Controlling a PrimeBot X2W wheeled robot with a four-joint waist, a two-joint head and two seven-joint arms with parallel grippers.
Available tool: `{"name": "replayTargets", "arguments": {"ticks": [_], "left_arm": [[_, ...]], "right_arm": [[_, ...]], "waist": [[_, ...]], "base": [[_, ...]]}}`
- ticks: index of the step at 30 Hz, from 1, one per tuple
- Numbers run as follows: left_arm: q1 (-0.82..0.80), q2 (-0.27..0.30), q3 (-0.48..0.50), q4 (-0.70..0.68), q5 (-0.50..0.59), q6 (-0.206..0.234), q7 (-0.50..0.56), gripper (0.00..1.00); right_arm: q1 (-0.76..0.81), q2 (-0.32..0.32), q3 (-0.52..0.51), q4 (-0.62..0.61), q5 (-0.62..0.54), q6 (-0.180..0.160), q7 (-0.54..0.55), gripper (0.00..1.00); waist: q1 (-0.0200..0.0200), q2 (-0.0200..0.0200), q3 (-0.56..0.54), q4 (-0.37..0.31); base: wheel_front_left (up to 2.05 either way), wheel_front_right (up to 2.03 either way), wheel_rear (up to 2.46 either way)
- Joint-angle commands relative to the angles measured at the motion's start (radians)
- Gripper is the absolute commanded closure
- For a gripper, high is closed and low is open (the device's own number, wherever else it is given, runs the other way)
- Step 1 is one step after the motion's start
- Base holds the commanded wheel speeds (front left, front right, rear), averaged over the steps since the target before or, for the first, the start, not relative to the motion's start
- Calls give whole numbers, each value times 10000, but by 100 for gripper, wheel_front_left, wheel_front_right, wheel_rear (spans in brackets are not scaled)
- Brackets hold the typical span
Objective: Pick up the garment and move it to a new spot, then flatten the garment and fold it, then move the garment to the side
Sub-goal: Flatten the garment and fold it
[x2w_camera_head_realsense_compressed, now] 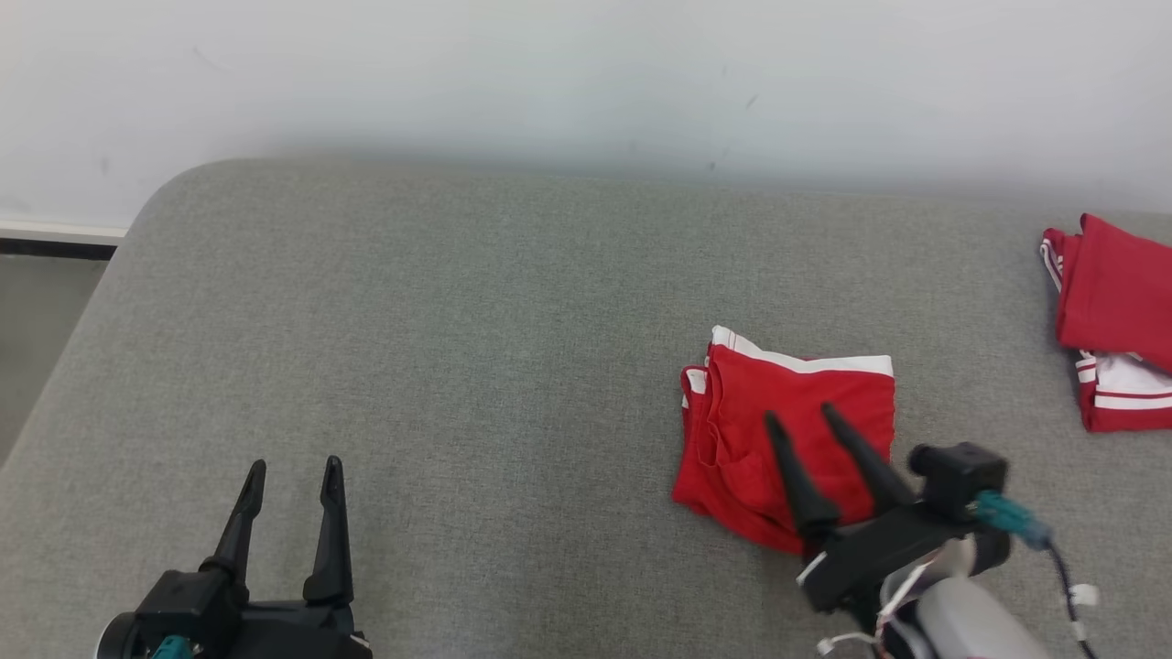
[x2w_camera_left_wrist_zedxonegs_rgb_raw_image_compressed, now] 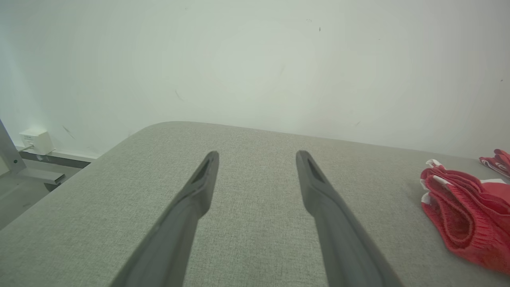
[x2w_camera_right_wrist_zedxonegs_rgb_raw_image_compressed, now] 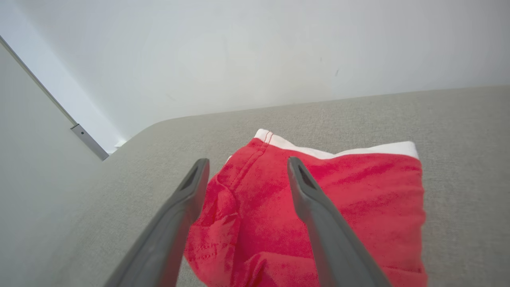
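A folded red garment with white trim lies on the grey padded table, right of centre. My right gripper hovers over its near half, fingers spread and holding nothing. In the right wrist view the garment lies under and between the open fingers of that gripper. My left gripper stands open at the lower left over bare fabric, far from the garment. The left wrist view shows that gripper open and the garment at its right edge.
A second folded red and white garment lies at the table's far right edge. A white wall runs behind the table. The table's left corner is rounded, with floor beyond it. A white wall box sits low at the left.
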Motion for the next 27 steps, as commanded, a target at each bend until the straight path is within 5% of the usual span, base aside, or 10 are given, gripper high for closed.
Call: {"name": "replayTargets", "arguments": {"ticks": [1,8,9,10,11,27], "left_arm": [[130,-29,41,-34,93,21,-31,0],[207,-2,69,-86,146,21,-29,0],[195,21,56,-73,134,21,-31,0],[179,32,39,-70,140,21,-29,0],[168,45,18,-66,160,21,-29,0],[-167,210,-440,175,225,21,-31,0]], "right_arm": [[-66,-169,-188,-120,-12,-30,-151,0],[-136,-685,-1495,-83,-240,-30,-431,0],[-193,-738,-1695,56,-295,-30,-425,9],[-242,-796,-1821,188,-376,-30,-407,71],[-313,-831,-1913,343,-457,-30,-404,100],[-1796,195,-1071,4221,-1627,-30,-569,100]], "waist": [[0,-1,-37,-53],[0,-1,-82,-128],[0,-1,-81,-118],[0,-1,-80,-101],[0,-1,-77,-82],[0,-1,29,495]], "base": [[0,0,0],[0,0,0],[0,0,0],[0,0,0],[0,0,0],[0,0,0]]}}
